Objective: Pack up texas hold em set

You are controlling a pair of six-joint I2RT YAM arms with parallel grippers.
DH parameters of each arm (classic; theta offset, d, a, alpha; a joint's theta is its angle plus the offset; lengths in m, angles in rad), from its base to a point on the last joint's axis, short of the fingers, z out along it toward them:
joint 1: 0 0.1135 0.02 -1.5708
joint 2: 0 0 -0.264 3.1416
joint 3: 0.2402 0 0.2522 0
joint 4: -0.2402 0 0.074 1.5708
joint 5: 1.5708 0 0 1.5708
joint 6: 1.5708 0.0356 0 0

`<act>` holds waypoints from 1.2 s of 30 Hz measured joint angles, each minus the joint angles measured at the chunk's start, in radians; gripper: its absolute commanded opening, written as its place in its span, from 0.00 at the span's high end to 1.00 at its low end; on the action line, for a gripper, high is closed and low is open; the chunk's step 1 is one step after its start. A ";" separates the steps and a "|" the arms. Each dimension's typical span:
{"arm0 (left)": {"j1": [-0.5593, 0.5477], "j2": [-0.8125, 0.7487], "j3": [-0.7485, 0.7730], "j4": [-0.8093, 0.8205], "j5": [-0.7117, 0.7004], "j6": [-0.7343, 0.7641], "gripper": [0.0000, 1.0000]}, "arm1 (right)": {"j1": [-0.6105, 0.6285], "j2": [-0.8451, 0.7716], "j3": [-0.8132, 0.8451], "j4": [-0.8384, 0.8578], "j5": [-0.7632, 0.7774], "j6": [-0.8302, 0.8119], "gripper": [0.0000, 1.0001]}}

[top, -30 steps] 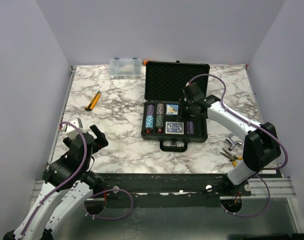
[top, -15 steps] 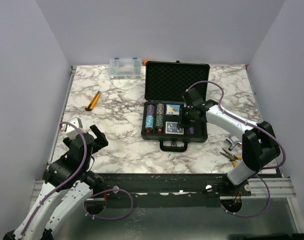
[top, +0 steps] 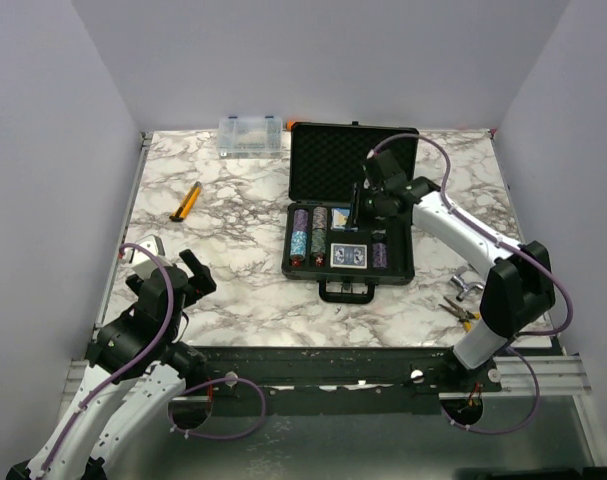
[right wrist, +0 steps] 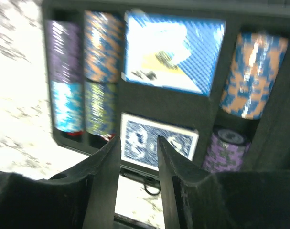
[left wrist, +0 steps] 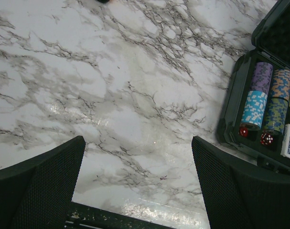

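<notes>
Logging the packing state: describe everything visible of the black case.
The black case lies open on the marble table, right of centre, handle toward the arms. Its foam-lined lid is open behind the tray. The slotted tray holds chip stacks, two blue card decks and red dice. The right gripper hovers above it.

Marble table (top: 233,285) holds case (top: 333,165), box (top: 250,137), pliers (top: 462,313), orange tool (top: 188,201).

Soft, even light in the top view; shadows on the marble worktop (top: 233,205) are faint. Left wrist view sharp, with mild sheen. Right wrist view blurred: chip stacks (right wrist: 102,45) smeared, worktop blown white at left.
</notes>
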 measured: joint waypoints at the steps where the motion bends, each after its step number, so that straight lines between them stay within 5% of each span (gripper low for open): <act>1: 0.000 0.000 0.000 0.000 0.000 0.000 0.08 | 0.000 0.003 0.043 -0.006 0.004 -0.005 0.55; 9: 0.000 0.018 0.000 0.003 0.003 0.009 0.08 | -0.034 0.122 0.439 -0.043 0.016 -0.050 0.45; 16: 0.000 0.021 0.000 0.008 0.010 0.019 0.08 | -0.200 0.262 0.681 -0.058 -0.067 -0.031 0.46; 36: 0.004 0.052 0.000 0.009 0.029 0.022 0.08 | -0.650 0.529 0.870 0.028 -0.372 0.187 0.59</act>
